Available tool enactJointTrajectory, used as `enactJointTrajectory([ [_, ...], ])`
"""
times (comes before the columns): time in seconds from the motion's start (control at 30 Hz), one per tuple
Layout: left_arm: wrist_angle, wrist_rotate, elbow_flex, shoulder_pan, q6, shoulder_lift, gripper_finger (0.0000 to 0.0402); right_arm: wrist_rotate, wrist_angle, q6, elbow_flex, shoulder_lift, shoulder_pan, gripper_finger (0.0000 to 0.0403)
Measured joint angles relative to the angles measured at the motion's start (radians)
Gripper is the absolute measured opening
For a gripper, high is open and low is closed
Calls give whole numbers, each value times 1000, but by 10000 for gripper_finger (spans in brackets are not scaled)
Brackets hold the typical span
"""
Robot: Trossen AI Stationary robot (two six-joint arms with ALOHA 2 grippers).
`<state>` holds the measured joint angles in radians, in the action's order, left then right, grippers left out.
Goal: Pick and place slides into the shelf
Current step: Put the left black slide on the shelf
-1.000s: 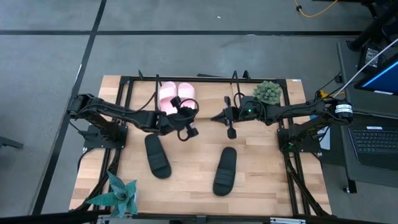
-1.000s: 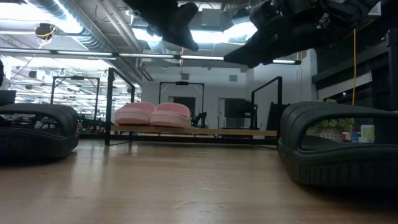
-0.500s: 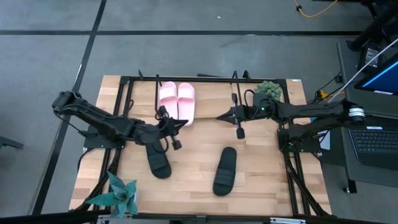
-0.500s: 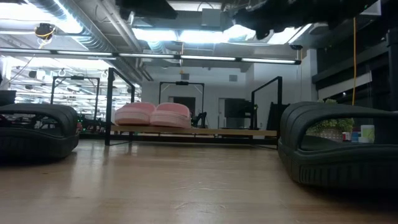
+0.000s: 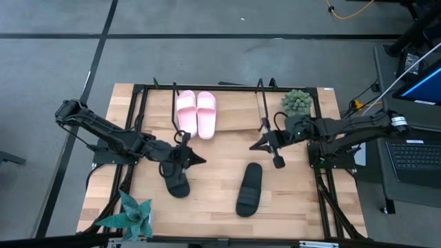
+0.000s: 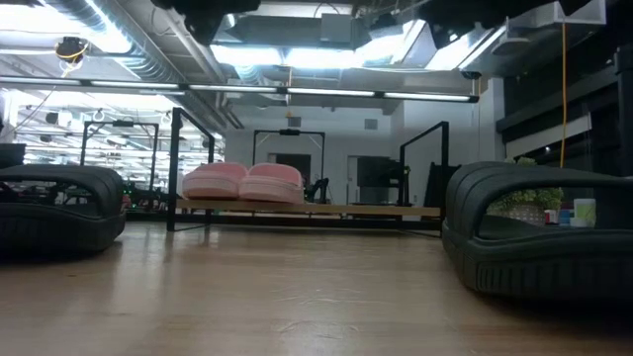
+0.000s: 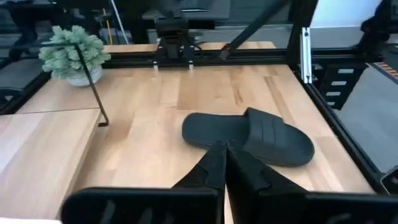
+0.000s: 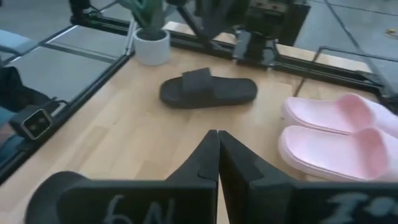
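Two pale pink slides lie side by side, soles down, on the left part of the shelf's wooden board; the low view shows them on the shelf too. Two black slides rest on the tabletop, one at the left, one at the right. My left gripper is shut and empty, hovering above the left black slide and pointing right toward the other one. My right gripper is shut and empty, in front of the shelf, pointing left.
A round green plant stands at the far right corner, beside the shelf. A spiky teal plant in a white pot stands at the near left corner. Black frame rails border the tabletop. Bare wood lies between the two black slides.
My left gripper has drawn back from the pink slides on the shelf toward the near left, swinging round to point right, and now hovers over the left black slide. My right gripper has risen and pulled back toward the right and near side. Both stayed shut.
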<state>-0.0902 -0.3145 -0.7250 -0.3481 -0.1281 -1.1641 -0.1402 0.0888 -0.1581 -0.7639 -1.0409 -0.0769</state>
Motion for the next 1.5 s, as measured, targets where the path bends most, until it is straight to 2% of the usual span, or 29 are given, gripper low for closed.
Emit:
enactJointTrajectory([
  [0.23, 79, 2, 0, -6, -11, 0, 6, 0, -4, 50, 0, 0, -52, 7],
  [0.53, 183, 5, 0, -41, -103, -6, 87, 0, 2, 78, 0, 0, -73, 7],
  [0.7, 299, 114, 0, -60, -210, 1, 115, 1, 7, 79, 0, 0, -72, 7],
  [0.8, 399, 150, 0, -71, -297, 0, 121, 0, 8, 79, 0, 0, -72, 7],
  [1.03, 593, 150, 0, -77, -512, 0, 124, 0, 8, 85, 0, 0, -72, 7],
  [1.23, 654, 224, 0, -77, -576, 0, 124, 1, 8, 108, 1, 0, -72, 7],
  [1.5, 696, 228, 0, -76, -607, 0, 124, 1, 5, 101, 1, -16, -72, 7],
])
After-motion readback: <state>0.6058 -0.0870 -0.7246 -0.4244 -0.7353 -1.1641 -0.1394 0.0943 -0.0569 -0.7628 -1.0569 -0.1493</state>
